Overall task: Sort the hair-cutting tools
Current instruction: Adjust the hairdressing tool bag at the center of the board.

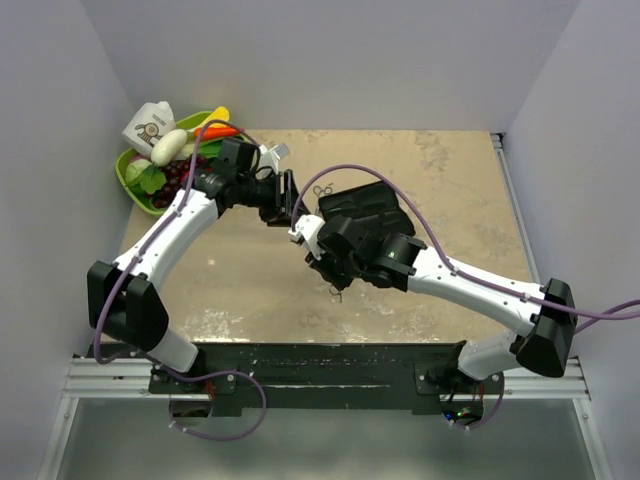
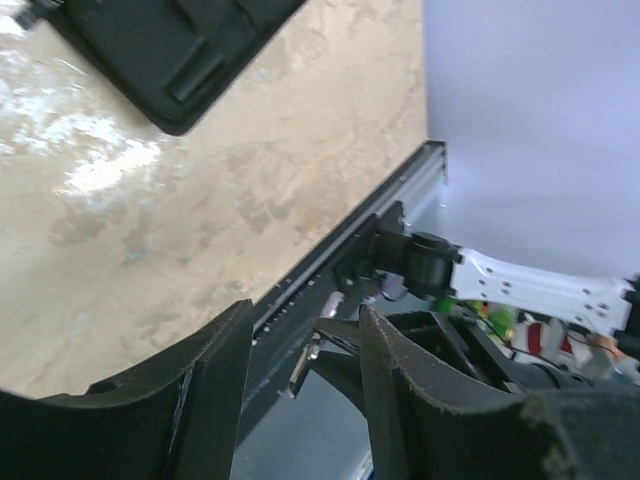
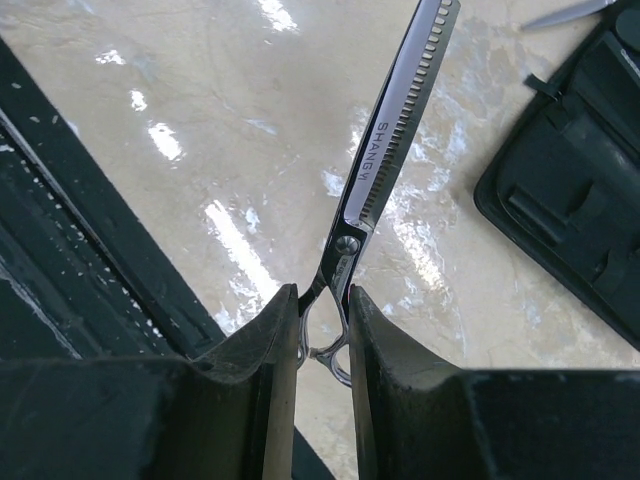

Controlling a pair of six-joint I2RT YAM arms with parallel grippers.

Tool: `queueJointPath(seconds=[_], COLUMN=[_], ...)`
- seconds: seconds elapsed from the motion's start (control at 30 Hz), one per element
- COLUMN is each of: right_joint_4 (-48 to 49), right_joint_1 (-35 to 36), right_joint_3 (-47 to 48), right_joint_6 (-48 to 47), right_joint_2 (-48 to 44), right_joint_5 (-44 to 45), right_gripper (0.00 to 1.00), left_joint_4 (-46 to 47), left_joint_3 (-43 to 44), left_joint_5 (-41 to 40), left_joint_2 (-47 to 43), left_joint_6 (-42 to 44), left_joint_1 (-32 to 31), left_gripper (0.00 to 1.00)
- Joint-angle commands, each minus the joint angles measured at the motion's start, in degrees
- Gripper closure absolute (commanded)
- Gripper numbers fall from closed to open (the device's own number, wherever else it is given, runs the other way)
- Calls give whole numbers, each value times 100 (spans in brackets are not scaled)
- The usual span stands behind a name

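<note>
My right fingers [image 3: 265, 340] are clamped on the ring handles of the thinning scissors [image 3: 385, 160]. The blade's long axis runs straight out from them over the surface [image 3: 180, 90], with the black case [image 3: 580, 200] near its toothed side. My left fingers [image 2: 215, 380] stand apart, empty.

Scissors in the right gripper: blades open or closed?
Closed. In the right wrist view the thinning scissors form one straight line, the toothed blade lying on the other, with the handles pinched in the right gripper.
</note>
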Motion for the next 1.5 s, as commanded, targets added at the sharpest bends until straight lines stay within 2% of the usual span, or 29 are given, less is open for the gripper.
queueJointPath(seconds=[0.0,0.2,0.4,0.53,0.77,1.13,1.47], right_joint_4=[68,147,121,235,270,288,279], right_joint_1=[-404,-1669,-2584,-2928,-3596,-4089,-4124], right_joint_3=[-40,-101,4,153,416,338,189], right_joint_6=[253,306,516,728,939,1062,1036], right_joint_2=[28,116,546,792,1109,714,389], right_joint_5=[352,377,668,879,976,1073,950], right_gripper=[94,94,96,97,99,99,99], left_joint_4=[-376,90,643,1083,1540,2525,2850], left_joint_3=[362,98,-60,-34,493,1336,1293], left_joint_5=[-880,-1408,-1478,-1277,-1048,-820,-1039], left_joint_2=[243,498,797,1078,1763,2922,3688], left_joint_6=[428,340,252,156,-28,-521,-592], left_joint_1=[-223,-478,-610,-732,-1031,-1207,-1497], left_gripper=[49,48,48,48,49,50,51])
